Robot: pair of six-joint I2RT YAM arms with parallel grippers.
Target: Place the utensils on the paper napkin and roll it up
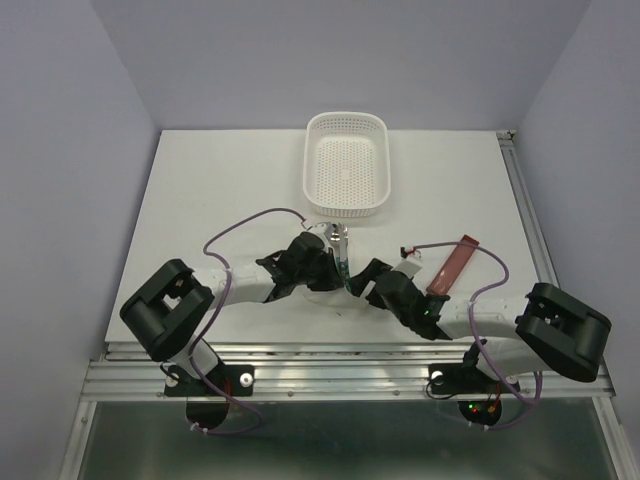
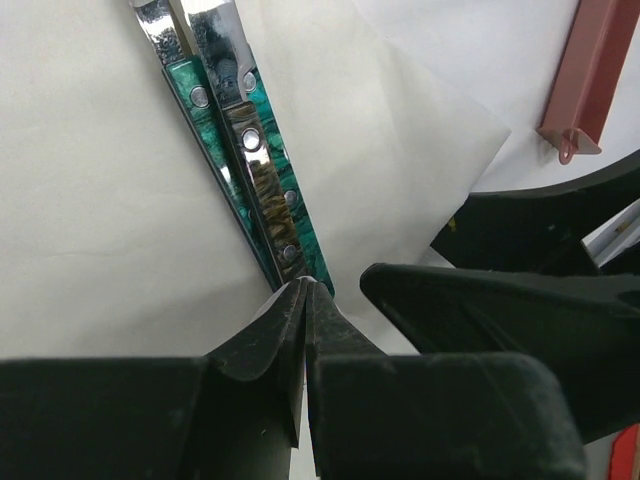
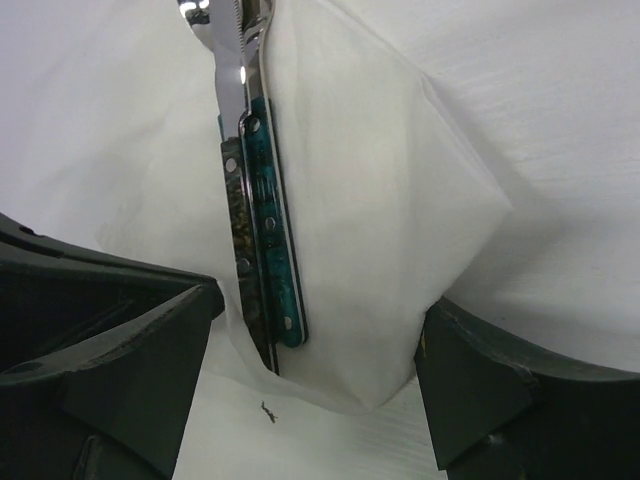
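Note:
Two utensils [image 1: 341, 255] with green riveted handles and shiny metal tops lie side by side on the white paper napkin [image 2: 400, 150]. They also show in the left wrist view [image 2: 265, 170] and the right wrist view [image 3: 265, 230]. My left gripper [image 2: 303, 285] is shut at the handle ends, with a bit of napkin edge pinched in its tips. In the top view the left gripper [image 1: 335, 268] is beside the utensils. My right gripper [image 3: 325, 305] is open and straddles the napkin [image 3: 370, 220] and the handle ends. It faces the left gripper [image 1: 341, 283]. A napkin fold rises beside the handles.
A white perforated basket [image 1: 312, 170] stands at the back centre. A flat red-brown strip [image 1: 453, 265] lies to the right of the grippers and also shows in the left wrist view [image 2: 590, 70]. A metal rail runs along the table's right edge [image 1: 525, 200].

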